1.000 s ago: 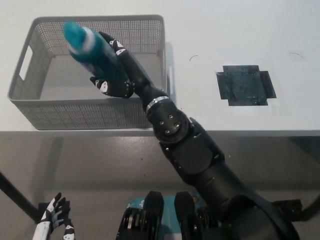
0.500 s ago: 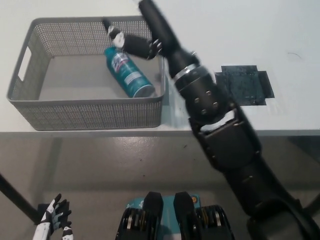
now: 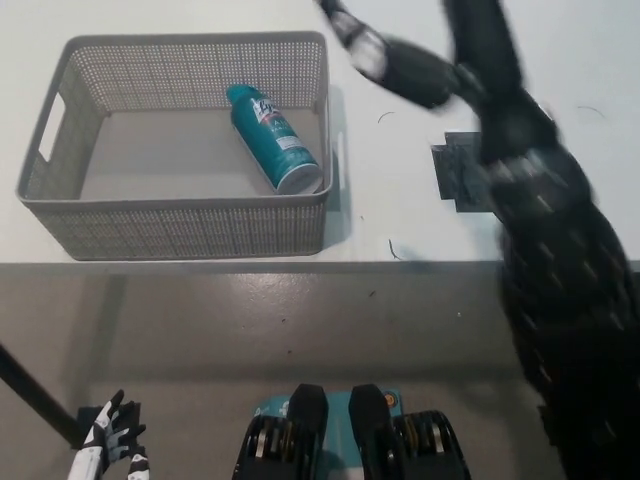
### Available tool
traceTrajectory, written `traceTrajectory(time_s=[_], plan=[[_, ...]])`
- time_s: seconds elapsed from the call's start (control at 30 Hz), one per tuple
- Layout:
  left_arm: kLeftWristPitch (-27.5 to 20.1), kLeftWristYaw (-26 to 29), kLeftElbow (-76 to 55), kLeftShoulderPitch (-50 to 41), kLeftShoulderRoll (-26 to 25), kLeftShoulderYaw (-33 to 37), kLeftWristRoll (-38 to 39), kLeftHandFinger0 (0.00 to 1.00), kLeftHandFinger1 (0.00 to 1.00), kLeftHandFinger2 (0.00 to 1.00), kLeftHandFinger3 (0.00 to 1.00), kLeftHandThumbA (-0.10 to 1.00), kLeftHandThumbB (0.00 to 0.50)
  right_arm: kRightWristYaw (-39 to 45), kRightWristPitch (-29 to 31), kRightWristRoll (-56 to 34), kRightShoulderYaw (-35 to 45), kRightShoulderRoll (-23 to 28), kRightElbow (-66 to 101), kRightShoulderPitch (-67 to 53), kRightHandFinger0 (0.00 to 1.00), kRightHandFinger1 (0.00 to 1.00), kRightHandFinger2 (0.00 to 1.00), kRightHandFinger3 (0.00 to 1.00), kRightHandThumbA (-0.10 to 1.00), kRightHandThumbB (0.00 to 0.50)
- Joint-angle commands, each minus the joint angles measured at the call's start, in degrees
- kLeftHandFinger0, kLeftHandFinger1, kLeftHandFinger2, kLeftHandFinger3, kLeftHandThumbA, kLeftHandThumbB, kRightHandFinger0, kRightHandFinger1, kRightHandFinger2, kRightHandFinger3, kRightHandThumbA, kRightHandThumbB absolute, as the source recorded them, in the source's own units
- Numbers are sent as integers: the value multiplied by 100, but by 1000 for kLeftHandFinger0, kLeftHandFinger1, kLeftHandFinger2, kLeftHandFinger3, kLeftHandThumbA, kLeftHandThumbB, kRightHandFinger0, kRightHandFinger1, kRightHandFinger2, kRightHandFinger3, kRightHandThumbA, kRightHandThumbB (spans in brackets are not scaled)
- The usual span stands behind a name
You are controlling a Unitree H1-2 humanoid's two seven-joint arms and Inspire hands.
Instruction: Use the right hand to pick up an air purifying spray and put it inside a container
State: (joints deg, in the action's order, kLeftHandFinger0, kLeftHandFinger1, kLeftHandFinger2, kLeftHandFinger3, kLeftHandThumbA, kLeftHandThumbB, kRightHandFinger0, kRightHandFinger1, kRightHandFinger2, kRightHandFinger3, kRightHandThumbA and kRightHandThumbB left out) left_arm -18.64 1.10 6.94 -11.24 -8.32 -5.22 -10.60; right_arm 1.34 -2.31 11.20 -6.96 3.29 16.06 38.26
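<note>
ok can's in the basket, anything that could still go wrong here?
One, a minor one. The spray can lies on its side, tilted against the right wall of the basket, so it may roll along the floor. The right robot hand is motion-blurred above the table near the basket's far right corner and has cleared that rim. The left robot hand rests low, clear of everything.

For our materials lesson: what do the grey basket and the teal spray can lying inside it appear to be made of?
The grey basket looks like moulded plastic with a matt finish: its walls are a fine regular mesh, with a cut-out handle; perforated metal cannot be ruled out. The teal spray can seems to be metal with a smooth printed coating and a pale rim at its base.
</note>
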Motion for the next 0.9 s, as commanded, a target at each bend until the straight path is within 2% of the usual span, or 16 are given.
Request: traceTrajectory(time_s=[0.0,0.07,0.13,0.23,0.27,0.33,0.37,0.4,0.5,0.57,0.63,0.67,0.8,0.87], plan=[[-237,148,-87,-121,-88,-96,64,783,831,976,1000,406,253,-49,1140,-559,628,593,1423,-2338,1000,1000,1000,1000,728,426],[-313,130,-17,-110,-62,-111,181,818,840,995,1000,539,249,-107,1901,-288,620,815,894,-3215,1000,1000,1000,1000,830,396],[-271,75,-18,-123,-60,-110,265,833,866,1000,1000,639,239,-142,2237,-152,593,930,465,-3893,1000,1000,1000,1000,885,420],[-300,87,-21,-107,-33,-137,336,839,883,1000,1000,690,241,-224,2680,-13,528,1045,-280,-4482,1000,1000,1000,1000,885,424],[-360,79,14,-108,-13,-139,395,834,891,1000,1000,738,260,-282,2901,-18,494,1114,-651,-4679,1000,1000,1000,1000,873,407],[-342,54,36,-121,7,-157,492,856,921,1000,1000,798,301,-445,2924,77,399,1214,-1038,-4832,1000,1000,1000,1000,889,390],[-356,10,73,-110,-8,-165,578,867,933,1000,1000,820,319,-534,2924,133,356,1246,-1317,-4920,1000,1000,1000,1000,899,402],[-400,29,131,-70,-20,-180,571,857,926,1000,1000,812,313,-522,2924,129,365,1245,-1607,-4987,1000,1000,1000,1000,910,403],[-437,73,124,-156,36,-169,525,849,917,1000,1000,874,354,-706,2924,98,283,1377,-2349,-5173,1000,1000,1000,1000,895,361],[-452,88,96,-164,8,-221,553,840,912,1000,1000,887,363,-566,2924,0,265,1338,-2955,-5016,1000,1000,1000,1000,895,377],[-468,78,86,-167,19,-212,553,834,910,1000,1000,932,373,-430,2924,-81,325,1318,-3347,-4812,1000,1000,1000,1000,852,354],[-459,60,82,-169,14,-205,562,837,915,1000,1000,957,385,-441,2924,-112,332,1303,-3424,-4732,1000,1000,1000,1000,903,381],[-474,-4,82,-192,-32,-242,712,861,950,1000,1000,976,424,-368,2924,-281,315,1233,-3591,-4525,1000,1000,1000,1000,920,380],[-521,-19,137,-179,-47,-249,767,875,962,1000,1000,974,425,-346,2924,-319,302,1233,-3613,-4523,1000,1000,1000,1000,922,393]])
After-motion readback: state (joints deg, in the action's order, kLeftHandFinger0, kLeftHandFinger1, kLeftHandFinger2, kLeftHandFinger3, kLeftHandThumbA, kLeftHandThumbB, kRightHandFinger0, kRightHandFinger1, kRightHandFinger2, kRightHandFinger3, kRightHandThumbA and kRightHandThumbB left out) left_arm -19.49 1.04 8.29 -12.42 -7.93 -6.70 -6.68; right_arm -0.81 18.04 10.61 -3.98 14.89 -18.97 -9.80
